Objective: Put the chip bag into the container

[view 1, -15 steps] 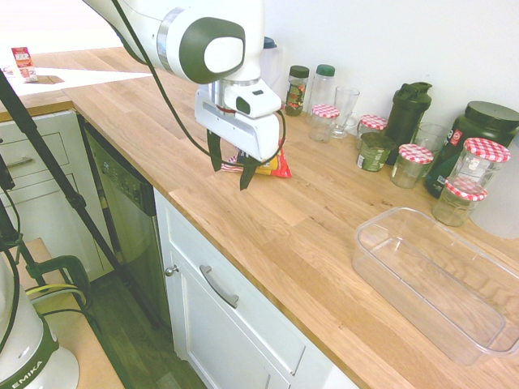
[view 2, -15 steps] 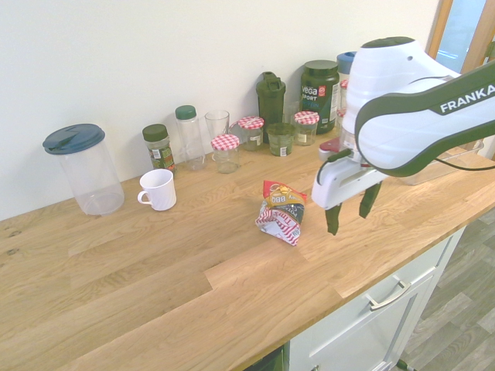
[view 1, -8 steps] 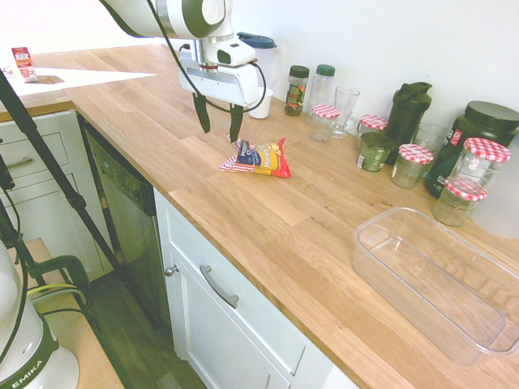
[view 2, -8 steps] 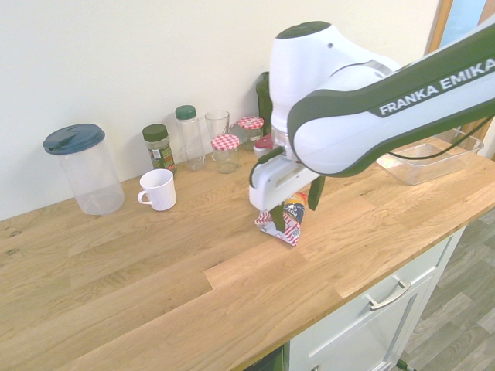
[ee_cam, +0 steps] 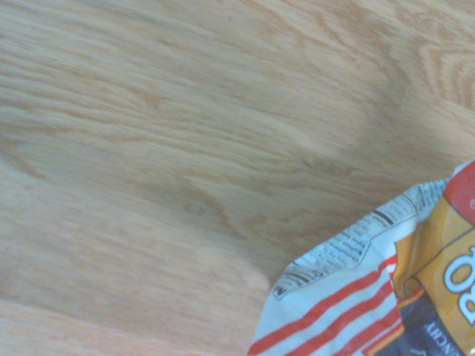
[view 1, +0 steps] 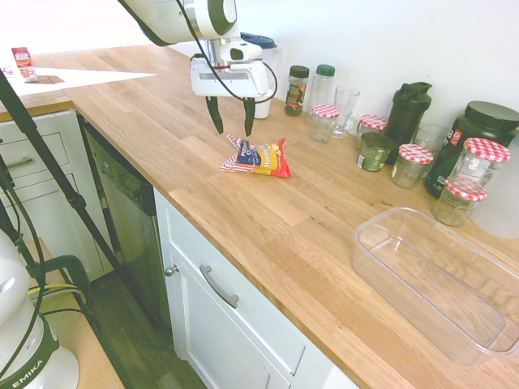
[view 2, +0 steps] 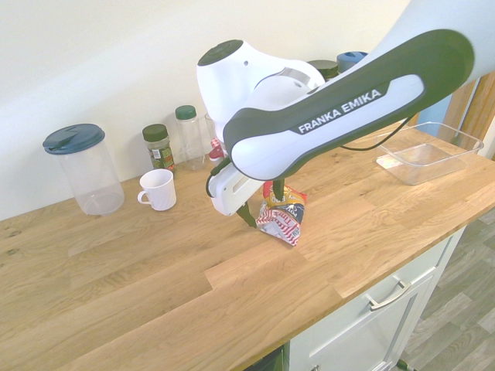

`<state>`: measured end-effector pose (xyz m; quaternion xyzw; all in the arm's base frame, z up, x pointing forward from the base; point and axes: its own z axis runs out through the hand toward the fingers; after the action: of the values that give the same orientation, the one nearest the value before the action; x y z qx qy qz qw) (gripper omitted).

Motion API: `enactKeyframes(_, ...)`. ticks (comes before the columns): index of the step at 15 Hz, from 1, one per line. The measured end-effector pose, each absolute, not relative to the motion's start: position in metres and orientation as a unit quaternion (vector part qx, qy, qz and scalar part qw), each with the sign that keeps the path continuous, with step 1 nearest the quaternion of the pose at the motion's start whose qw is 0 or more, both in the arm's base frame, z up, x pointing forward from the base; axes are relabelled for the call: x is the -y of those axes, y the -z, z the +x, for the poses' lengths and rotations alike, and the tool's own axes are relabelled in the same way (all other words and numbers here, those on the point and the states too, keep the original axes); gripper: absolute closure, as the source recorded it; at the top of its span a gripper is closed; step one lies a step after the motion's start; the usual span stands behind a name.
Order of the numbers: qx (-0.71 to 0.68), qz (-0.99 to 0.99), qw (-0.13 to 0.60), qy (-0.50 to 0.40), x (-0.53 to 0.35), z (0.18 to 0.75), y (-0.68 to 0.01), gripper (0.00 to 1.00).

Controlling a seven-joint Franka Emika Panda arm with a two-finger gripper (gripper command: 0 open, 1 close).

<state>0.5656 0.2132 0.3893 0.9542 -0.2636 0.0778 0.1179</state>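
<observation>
From where I watch, nearest in the first exterior view is the clear plastic container (view 1: pixel 438 284), lying open-topped on the wooden counter (view 1: pixel 268 235), its long side slanting along the worktop. Beside it, toward the wall, stand glass jars with red-checked lids (view 1: pixel 465 190) and a large dark tub (view 1: pixel 478 134), with a dark shaker bottle (view 1: pixel 408 113) a little farther along.

Well apart from the container, the chip bag (view 1: pixel 258 157) lies on the bare wood, its striped end turned away from the jars. My claw (view 1: pixel 234 133) hangs just above and beside the bag, fingers pointing down and spread wide, with nothing between them. In the wrist view I see the bag's red stripes and part of its yellow lettering next to plain wood grain.

Beyond the claw stand a white mug (view 2: pixel 158 190) and a clear pitcher with a blue lid (view 2: pixel 87 170).
</observation>
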Motion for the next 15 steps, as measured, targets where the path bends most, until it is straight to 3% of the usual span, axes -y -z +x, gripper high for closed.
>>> enactKeyframes(2, 0.266, 0.953, 0.122, -0.074, -0.213, 0.577, -0.382, 0.0)
enactKeyframes(3, 0.267, 0.953, 0.124, -0.074, -0.214, 0.582, -0.38, 1.0)
enactKeyframes(15, 0.257, 0.95, 0.159, -0.083, -0.209, 0.609, -0.347, 1.0)
